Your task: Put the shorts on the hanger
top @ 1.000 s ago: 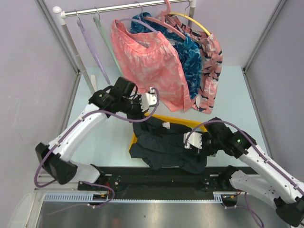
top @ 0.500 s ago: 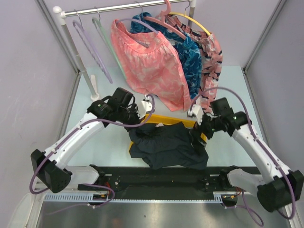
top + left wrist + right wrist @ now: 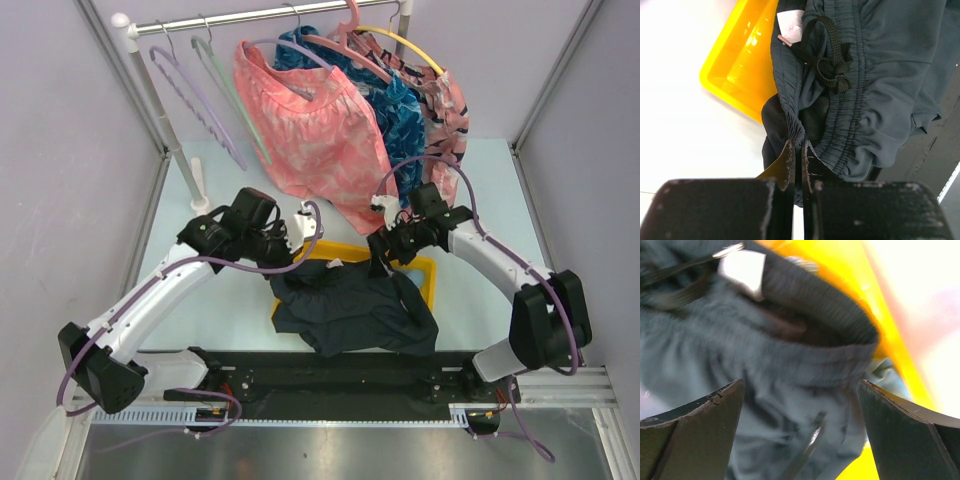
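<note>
1. Second from the left on the rail [image 3: 250, 15], the hanger [image 3: 228, 95] hangs bare by its hook, pale mint-green. It is just right of a lavender hanger [image 3: 190, 90] and well apart from the shorts.
2. The left fingers [image 3: 786, 165] are closed tight on a pinch of the shorts' gathered waistband, at its left end, over the far-left corner of the yellow tray [image 3: 735, 70].
3. The shorts [image 3: 350, 310] lie bunched, dark navy, on the front centre of the desk [image 3: 230, 300]. They are partly in the tray and spill over its near edge. In the left wrist view the black drawstring [image 3: 827, 60] is knotted beside a white label [image 3: 790, 22].
4. The right fingers [image 3: 695, 430] are spread wide and hold nothing. They sit just above the waistband's right end at the tray's far side; whether they touch the cloth cannot be told.
5. Behind them, a pink patterned garment [image 3: 310, 130] and a blue patterned garment [image 3: 405, 115] hang on the rail.
</note>
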`<state>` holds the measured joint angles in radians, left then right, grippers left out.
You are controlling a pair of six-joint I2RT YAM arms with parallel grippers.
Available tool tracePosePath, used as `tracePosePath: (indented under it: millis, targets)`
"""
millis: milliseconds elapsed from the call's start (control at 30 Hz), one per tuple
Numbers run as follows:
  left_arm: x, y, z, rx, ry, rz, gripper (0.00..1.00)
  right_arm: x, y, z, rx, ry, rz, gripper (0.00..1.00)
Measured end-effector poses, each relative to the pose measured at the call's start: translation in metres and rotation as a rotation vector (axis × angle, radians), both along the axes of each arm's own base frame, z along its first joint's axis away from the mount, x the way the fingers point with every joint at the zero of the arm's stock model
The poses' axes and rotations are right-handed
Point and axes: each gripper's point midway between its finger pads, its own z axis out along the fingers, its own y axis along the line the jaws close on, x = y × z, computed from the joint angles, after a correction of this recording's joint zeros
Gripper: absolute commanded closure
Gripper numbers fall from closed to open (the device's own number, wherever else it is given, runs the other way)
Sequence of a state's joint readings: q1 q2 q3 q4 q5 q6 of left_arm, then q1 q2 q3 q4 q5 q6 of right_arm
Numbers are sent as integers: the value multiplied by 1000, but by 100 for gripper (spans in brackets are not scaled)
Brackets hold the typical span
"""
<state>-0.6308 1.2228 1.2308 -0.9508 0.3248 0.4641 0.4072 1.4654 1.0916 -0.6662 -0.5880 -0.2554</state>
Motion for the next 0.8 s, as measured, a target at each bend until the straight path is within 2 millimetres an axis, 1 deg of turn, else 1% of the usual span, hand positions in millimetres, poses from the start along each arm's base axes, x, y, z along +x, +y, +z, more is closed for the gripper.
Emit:
tracePosePath:
  millis: [33,133,167,233,267,300,333,433,467,533,600,633,667,733,767,800]
  targets:
    - [-1,1,-1,1,1,-1,100,4,0,-5,-11,0,-7,1]
    - [-4,4,-5,8,4,-5,100,15,0,-19,-38,-4,-20,11]
    - [-5,4,-6,9,5,-5,100,15,0,-22,-43,0,-19,27]
    - [-6,5,-8,10,6,-6,100,14,3,-25,-44,3,1,45]
    - [-7,5,-9,11,7,-5,100,11,5,-25,-39,7,12,72]
    - [-7,6,-10,10,7,-5,100,8,8,-24,-28,15,29,88]
    - [-8,6,-11,10,8,-4,100,5,10,-23,-16,15,49,100]
    - [-8,6,-16,6,13,4,95,-4,13,-19,-2,15,98,100]
    - [-9,6,-18,4,16,9,92,-6,11,-15,1,6,106,100]
    - [-8,6,-20,0,15,19,89,-10,5,-1,7,-39,127,100]
    - [-8,7,-20,-7,10,36,81,-17,-4,23,21,-121,148,100]
    - [-8,8,-19,-14,-1,48,69,-24,-10,43,30,-199,166,100]
    - [-9,9,-18,-18,-12,53,62,-29,-15,58,37,-256,177,100]
    - [-13,13,-17,-24,-48,52,54,-47,-24,89,52,-388,215,100]
    - [-17,15,-18,-21,-57,45,46,-54,-27,100,57,-437,233,100]
    - [-24,17,-19,-16,-63,28,45,-65,-31,111,59,-492,261,100]
